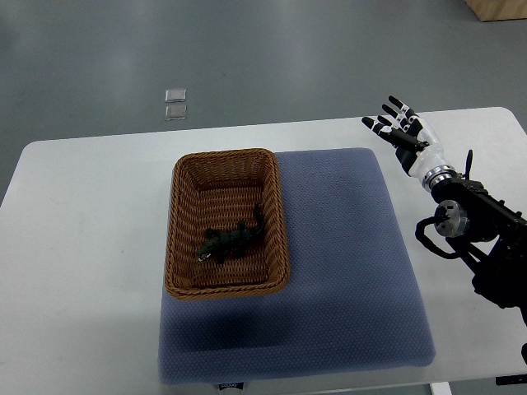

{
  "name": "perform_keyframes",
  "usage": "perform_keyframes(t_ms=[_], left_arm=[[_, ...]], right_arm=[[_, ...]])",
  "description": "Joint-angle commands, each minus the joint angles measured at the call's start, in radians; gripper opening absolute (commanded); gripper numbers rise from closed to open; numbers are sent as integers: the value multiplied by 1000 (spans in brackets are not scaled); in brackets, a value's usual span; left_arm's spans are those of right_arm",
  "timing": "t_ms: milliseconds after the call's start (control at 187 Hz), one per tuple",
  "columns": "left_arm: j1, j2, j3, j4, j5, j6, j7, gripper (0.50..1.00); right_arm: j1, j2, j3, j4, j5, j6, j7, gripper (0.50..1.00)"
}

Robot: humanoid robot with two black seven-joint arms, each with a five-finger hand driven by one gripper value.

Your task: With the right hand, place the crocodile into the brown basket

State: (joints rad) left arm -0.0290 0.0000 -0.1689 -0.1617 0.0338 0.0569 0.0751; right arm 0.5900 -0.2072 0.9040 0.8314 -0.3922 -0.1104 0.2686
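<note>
A dark green toy crocodile (231,239) lies inside the brown wicker basket (183,220), toward its near half, with its tail pointing to the far right. My right hand (396,125) hovers over the far right corner of the blue mat, well to the right of the basket. Its fingers are spread and hold nothing. Its black forearm (478,230) comes in from the right edge. The left arm does not show.
The basket stands on the left part of a blue-grey mat (346,271) laid on a white table (82,247). Two small clear squares (175,104) lie on the grey floor beyond the table. A wooden corner (498,8) shows at the top right.
</note>
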Motion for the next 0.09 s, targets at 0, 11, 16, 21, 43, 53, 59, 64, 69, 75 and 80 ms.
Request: perform_keyframes(t_ms=[0,11,16,21,43,53,59,64,69,75,80], left_arm=[[0,0,-3,-5,0,0,0,1000],[0,0,-3,-5,0,0,0,1000],[0,0,-3,-5,0,0,0,1000],[0,0,-3,-5,0,0,0,1000],[0,0,-3,-4,0,0,0,1000],[0,0,-3,-4,0,0,0,1000],[0,0,-3,-4,0,0,0,1000],[0,0,-3,-4,0,0,0,1000],[0,0,-3,-4,0,0,0,1000],[0,0,-3,-4,0,0,0,1000],[0,0,-3,-4,0,0,0,1000]], right_arm=[[-3,18,1,0,1,-25,1,924],[-3,20,1,0,1,-25,1,924],[-3,20,1,0,1,-25,1,924],[-4,22,1,0,1,-25,1,924],[-4,26,3,0,1,-25,1,924],[-4,29,1,2,1,-26,1,924],[-4,29,1,2,1,-26,1,924],[-4,31,1,2,1,-26,1,924],[-4,31,1,2,1,-26,1,924],[-4,32,1,2,1,-26,3,924],[-4,32,1,2,1,-26,3,924]])
